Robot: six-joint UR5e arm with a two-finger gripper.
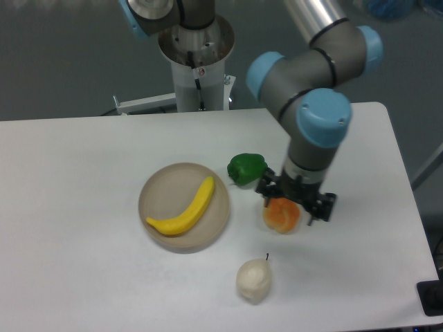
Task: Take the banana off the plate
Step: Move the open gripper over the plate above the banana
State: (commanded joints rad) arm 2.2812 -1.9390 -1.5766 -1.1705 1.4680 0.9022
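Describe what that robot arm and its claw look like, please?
The arm is a shiny silver tube joined by thick grey segments with round light-blue caps. Its gripper is small, black and angular, fixed below a blue-capped grey wrist. No loose cables show on the arm.

view: single fixed camera | position: high, front of the white desk (83,277) | facing: down toward the arm's grey pedestal base (197,66) | range: moderate

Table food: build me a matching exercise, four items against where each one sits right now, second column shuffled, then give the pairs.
Items:
1. banana
2. green pepper
3. bread roll
4. pear

Places:
A. partly hidden under the gripper
B. nearest the front table edge
C. lying on the plate
D. just right of the plate's far rim

Pairs: 1-C, 2-D, 3-A, 4-B
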